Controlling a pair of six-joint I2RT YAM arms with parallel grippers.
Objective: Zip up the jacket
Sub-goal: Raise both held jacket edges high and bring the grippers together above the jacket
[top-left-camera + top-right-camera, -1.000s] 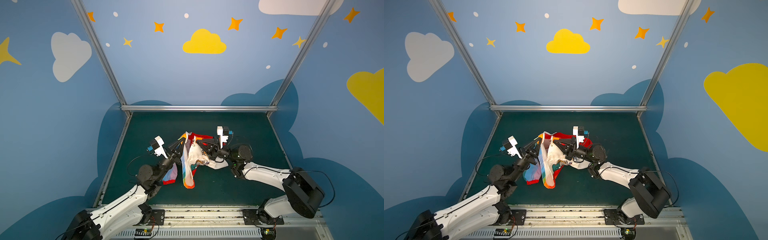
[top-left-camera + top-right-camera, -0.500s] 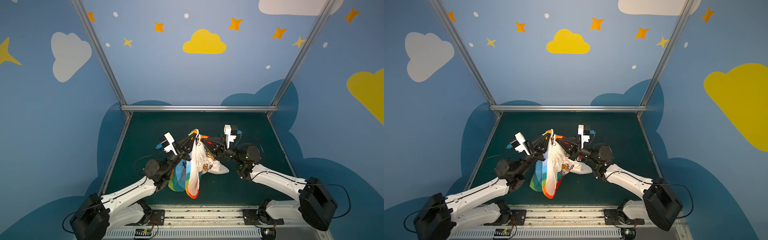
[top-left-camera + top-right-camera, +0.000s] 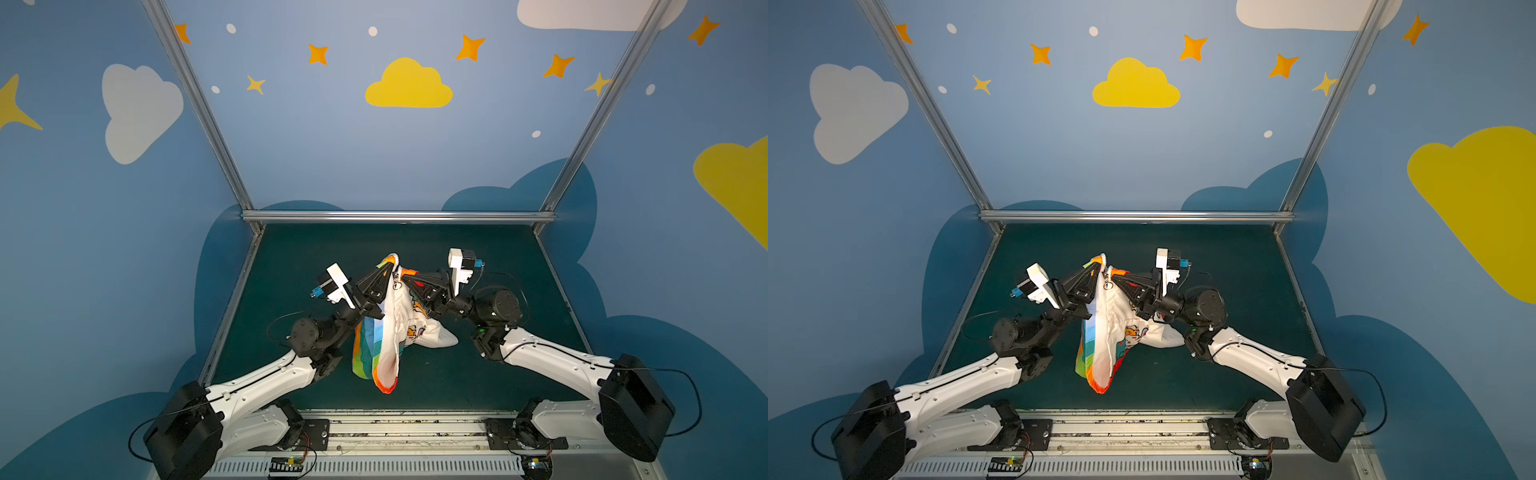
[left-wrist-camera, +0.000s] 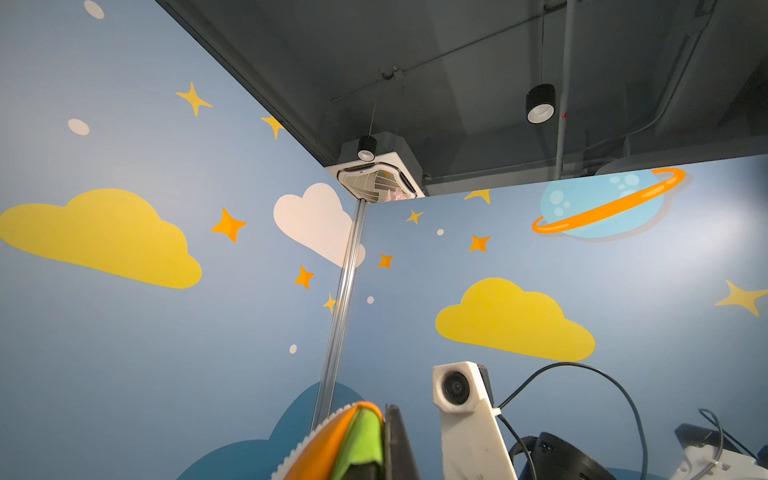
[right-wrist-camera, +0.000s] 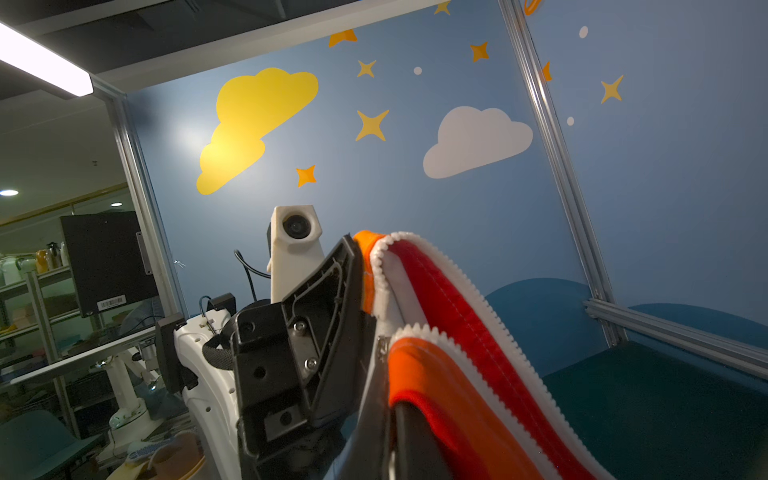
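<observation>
Evidently the left hand and right hand each pinch the jacket aloft by its zipper edges (ring pull dangling between), likely to align them.

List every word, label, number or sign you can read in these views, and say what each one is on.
No text here can be read.
White barcode sticker on the black panel outside the cell: print too small to read.
Jacket: only cartoon prints on the white lining show, and no lettering is legible.
</observation>
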